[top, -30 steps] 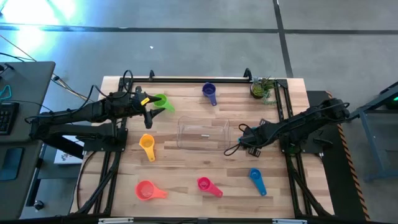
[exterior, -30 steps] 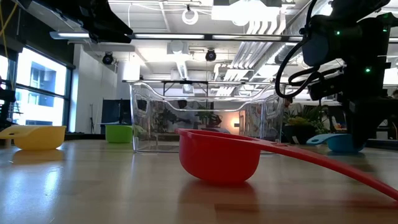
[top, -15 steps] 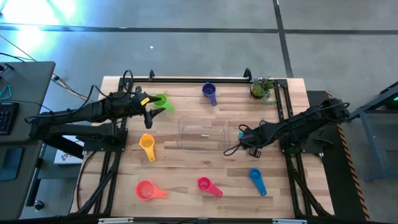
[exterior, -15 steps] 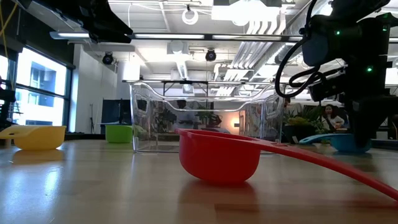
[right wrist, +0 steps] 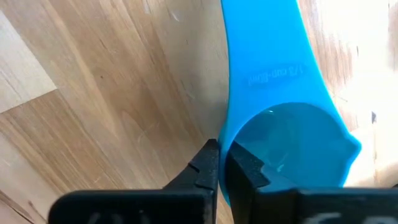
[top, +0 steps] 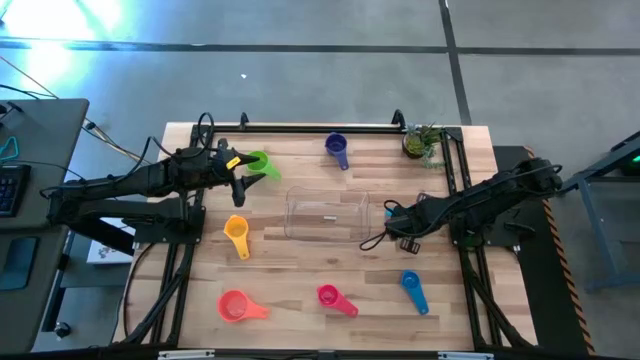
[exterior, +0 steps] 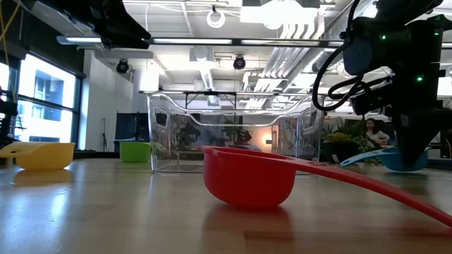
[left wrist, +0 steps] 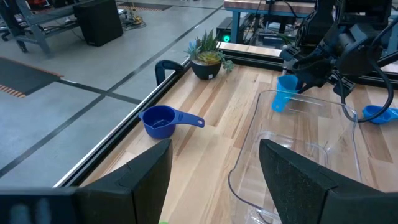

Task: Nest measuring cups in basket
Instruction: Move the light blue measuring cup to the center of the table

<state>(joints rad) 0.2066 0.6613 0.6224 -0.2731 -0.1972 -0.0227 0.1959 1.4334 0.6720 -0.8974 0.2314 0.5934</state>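
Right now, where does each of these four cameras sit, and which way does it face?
High view: overhead, straight down on the wooden table; both arms show.
Low view: at tabletop height, facing the clear plastic basket; right arm at right.
Left wrist view: on the left arm, past its open fingers toward the basket.
Right wrist view: on the right gripper, shut on the teal plastic measuring cup.
Shared: that teal cup also shows in the left wrist view.

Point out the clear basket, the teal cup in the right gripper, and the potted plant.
basket [top: 328,197]: high view, rim.
teal cup [right wrist: 292,134]: right wrist view, bowl interior.
right gripper [right wrist: 222,163]: right wrist view, between fingertips.
potted plant [left wrist: 208,57]: left wrist view, pot top.
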